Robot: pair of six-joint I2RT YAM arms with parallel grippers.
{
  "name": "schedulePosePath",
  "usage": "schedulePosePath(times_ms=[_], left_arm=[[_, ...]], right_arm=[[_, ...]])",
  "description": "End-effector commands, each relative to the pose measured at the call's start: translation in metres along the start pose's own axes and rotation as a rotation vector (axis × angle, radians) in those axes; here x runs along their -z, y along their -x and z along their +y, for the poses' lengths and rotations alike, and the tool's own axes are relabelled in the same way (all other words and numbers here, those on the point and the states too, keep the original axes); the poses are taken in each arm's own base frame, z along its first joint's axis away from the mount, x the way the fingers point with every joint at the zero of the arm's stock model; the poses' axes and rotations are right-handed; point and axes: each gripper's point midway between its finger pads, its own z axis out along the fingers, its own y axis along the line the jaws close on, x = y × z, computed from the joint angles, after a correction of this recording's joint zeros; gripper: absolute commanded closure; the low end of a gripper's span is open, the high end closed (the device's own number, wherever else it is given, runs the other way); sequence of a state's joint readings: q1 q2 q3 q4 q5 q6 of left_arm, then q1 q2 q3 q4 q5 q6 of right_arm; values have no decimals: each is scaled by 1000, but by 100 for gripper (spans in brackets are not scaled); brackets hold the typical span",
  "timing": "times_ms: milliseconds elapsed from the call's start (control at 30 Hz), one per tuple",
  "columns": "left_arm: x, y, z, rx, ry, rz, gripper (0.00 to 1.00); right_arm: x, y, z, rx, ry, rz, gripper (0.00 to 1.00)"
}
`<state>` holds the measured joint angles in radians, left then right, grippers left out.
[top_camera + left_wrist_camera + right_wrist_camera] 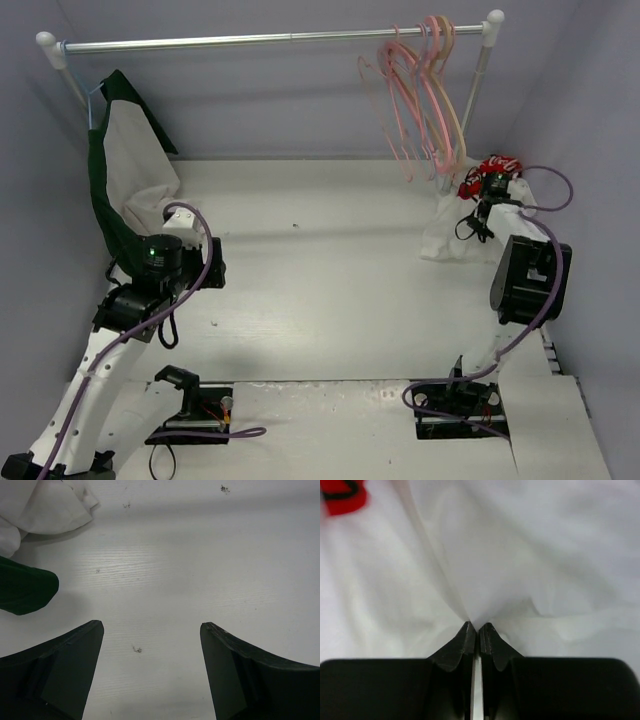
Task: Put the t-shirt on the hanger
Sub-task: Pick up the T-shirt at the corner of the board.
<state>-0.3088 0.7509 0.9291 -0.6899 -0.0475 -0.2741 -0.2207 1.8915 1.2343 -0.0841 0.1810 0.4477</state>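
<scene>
White cloth filled the right wrist view. It was the plain white short-sleeved t-shirt (545,555), with a bit of its red print (342,495) in the corner. The right tool (475,627) was shut tight on a small fold of that t-shirt, and the cloth rose to a little peak at the tips. I think it pinched a fold because flat cloth gives nothing else to grab.

From above, the t-shirt lay in a heap on the white tabletop (330,280). It was at the far right, just beside the post of the silver metal rail (270,40). It was not on any hanger yet.

The thin pale-pink hanger (405,130) hung by its hook on the rail with other pink ones, next to the thicker peach-orange hangers (437,30). They hung near the heap, so I think the shirt had a short way to go.

The left tool (152,630) had its two sides wide apart with nothing between them, high over bare tabletop. Near it hung a white shirt with dark green sleeves (120,170). I think this tool waited open to help later. One small pinch might slip, or lift only one layer.
</scene>
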Motion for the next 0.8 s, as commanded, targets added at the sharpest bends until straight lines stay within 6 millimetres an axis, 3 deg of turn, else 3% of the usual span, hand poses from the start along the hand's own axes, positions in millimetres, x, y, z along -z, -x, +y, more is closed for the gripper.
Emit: schedulePosePath(times_ms=[0,133,267,433,467,500,600,633,733,767], left_arm=[[10,38,-12,18,-39,-88,21],[10,57,-20,11,-58,-110,21],[9,75,-27,-17,-64,-128,21],[10,96,-38,-42,-81,-145,21],[10,98,-40,-42,-86,-148,21],[10,100,-42,-38,-96,-149,21],[9,103,-49,-24,-121,-143,21],[9,106,-51,-19,-125,-146,21],[10,108,-54,-5,-139,-147,21],[12,110,-54,0,-140,-151,21]], right_arm=[[104,96,6,-37,52,-285,100],[187,142,6,17,121,-426,100],[260,168,-4,99,151,-534,100],[337,176,-11,156,198,-659,100],[363,182,-14,151,220,-710,100],[377,182,-13,178,231,-730,100],[430,180,3,253,342,-814,100],[447,174,19,288,453,-829,100],[505,163,34,387,672,-942,100],[533,153,42,431,796,-976,100]])
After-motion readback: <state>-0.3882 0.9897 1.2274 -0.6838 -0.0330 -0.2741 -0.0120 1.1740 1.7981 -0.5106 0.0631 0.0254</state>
